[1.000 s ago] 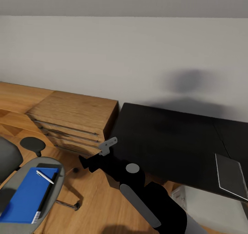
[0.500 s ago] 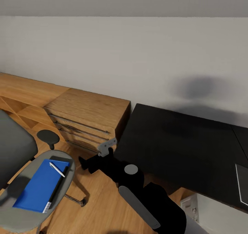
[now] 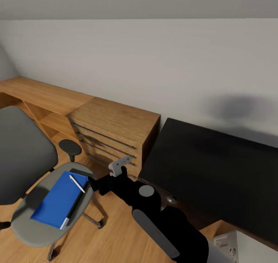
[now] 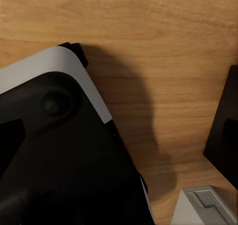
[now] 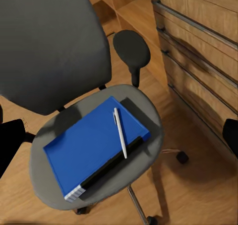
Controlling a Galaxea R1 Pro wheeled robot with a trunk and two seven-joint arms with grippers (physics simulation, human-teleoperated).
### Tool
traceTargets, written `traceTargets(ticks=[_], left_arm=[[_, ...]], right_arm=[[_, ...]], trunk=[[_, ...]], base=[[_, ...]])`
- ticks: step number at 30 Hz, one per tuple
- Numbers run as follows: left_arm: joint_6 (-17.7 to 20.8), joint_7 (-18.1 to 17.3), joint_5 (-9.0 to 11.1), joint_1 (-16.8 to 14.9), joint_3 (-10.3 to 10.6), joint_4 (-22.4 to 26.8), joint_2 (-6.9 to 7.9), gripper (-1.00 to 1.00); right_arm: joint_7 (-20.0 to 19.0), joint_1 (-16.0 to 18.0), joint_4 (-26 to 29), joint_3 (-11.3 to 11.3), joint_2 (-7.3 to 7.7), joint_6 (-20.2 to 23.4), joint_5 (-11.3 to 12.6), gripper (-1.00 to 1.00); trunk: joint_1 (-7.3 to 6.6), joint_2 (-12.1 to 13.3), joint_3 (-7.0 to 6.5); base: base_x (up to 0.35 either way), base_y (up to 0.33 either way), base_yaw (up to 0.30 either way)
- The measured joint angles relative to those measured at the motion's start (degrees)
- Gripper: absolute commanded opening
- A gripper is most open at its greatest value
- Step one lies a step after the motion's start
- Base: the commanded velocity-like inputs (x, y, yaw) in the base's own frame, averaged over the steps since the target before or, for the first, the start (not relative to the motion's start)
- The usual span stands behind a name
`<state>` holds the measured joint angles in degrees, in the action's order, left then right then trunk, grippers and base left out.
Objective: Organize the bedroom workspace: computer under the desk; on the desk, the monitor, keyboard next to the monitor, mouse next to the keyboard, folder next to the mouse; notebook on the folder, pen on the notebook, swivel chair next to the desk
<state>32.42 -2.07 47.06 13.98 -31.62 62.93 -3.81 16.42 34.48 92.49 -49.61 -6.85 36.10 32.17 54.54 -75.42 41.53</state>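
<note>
Sitting at the left of the head view: a grey padded swivel chair with a black frame (image 3: 27,166), its round black armrest (image 3: 70,147) near a low light-wood dresser with thin dark handles (image 3: 116,133). Lying flat on the chair's seat: a bright blue flat folder (image 3: 58,201), with a thin black notebook with a white page edge (image 3: 73,209) along its side and a slim white pen (image 3: 77,183) resting across both. Seen closer in the right wrist view too: the folder (image 5: 91,143) in the middle of the seat (image 5: 148,115), the notebook (image 5: 109,168) at its edge, the pen (image 5: 120,132) on top. Standing just beside the dresser, against the pale wall: a glossy black tabletop (image 3: 216,170), well apart from the chair. Peeking out low at the right, under the tabletop: a light grey boxy computer case (image 3: 231,247), also showing in the left wrist view (image 4: 206,210) on the wood floor (image 4: 148,46). Reaching out from the middle of the head view toward the chair: a black arm with a grey bracket (image 3: 119,164). Cannot tell whether either pincer is apart or together.
</note>
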Motion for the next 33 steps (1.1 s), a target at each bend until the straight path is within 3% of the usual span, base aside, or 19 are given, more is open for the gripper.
traceTargets(ticks=[16, 25, 26, 27, 33], left_arm=[[0.16, -0.15, 0.08, 0.00, 0.00, 0.07, 0.00, 1.00], [-0.64, -0.43, 0.48, 3.95, -0.44, 8.54, -0.56, 1.00], [-0.93, -0.42, 0.54, 4.91, -1.07, 10.36, -0.83, 1.00], [-1.42, -0.46, 0.61, 6.73, -3.62, 13.50, -1.70, 1.00], [-1.62, -0.48, 0.75, 7.56, -7.30, 14.85, -2.51, 1.00]], right_arm=[[0.68, 0.01, 0.00, -0.04, -0.68, 0.26, 0.01, 1.00], [0.75, 0.01, 0.00, -0.05, -0.70, 0.26, 0.03, 1.00], [0.75, 0.00, 0.00, -0.06, -0.70, 0.26, 0.05, 1.00], [0.75, 0.09, -0.06, -0.04, -0.75, 0.26, 0.05, 1.00], [0.80, 0.22, -1.31, 0.24, -1.55, 0.48, 0.07, 1.00]], trunk=[[3.52, -6.42, 1.77], [5.49, -10.03, 2.78], [5.71, -10.43, 2.90], [5.93, -10.83, 3.01], [7.25, -13.24, 3.70]], base=[[0.000, 0.000, 0.229], [0.000, 0.000, 0.229], [0.000, 0.000, 0.229], [0.000, 0.000, 0.229], [0.000, 0.000, 0.230]])
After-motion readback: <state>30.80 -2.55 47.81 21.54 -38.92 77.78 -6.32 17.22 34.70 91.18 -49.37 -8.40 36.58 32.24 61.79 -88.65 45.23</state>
